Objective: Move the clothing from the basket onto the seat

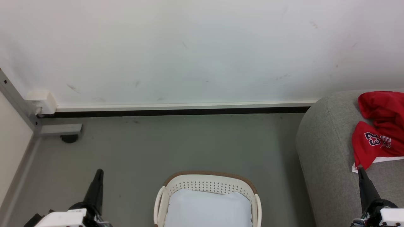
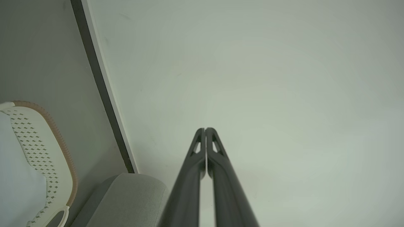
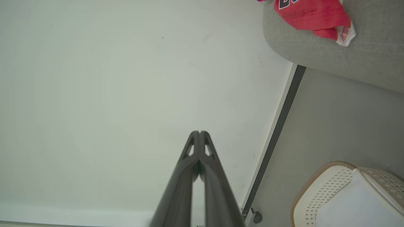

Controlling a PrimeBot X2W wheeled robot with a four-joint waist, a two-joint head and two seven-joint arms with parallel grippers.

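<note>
My left fingers (image 2: pixel 208 131) and right fingers (image 3: pixel 202 134) are pressed together, holding nothing. The red clothing (image 1: pixel 380 126) lies on the seat (image 1: pixel 325 148), cut off by the view's edge; the basket (image 1: pixel 208 184), near end cropped, holds a pale pad (image 1: pixel 206 208).

The grey floor (image 1: pixel 176 145) runs back to a white wall with a dark skirting strip. On it stands the basket (image 1: pixel 209 183) — white, perforated, brown-rimmed — at the lower middle of the head view, with a pale bluish-white pad (image 1: pixel 208 208) lying flat inside. To its right the light grey seat (image 1: pixel 325 148) rests on the same floor; the red clothing (image 1: pixel 383 126) lies crumpled on its upholstery, the "23" facing up. At far left a grey metal foot (image 1: pixel 60 129) sits by the wall.
</note>
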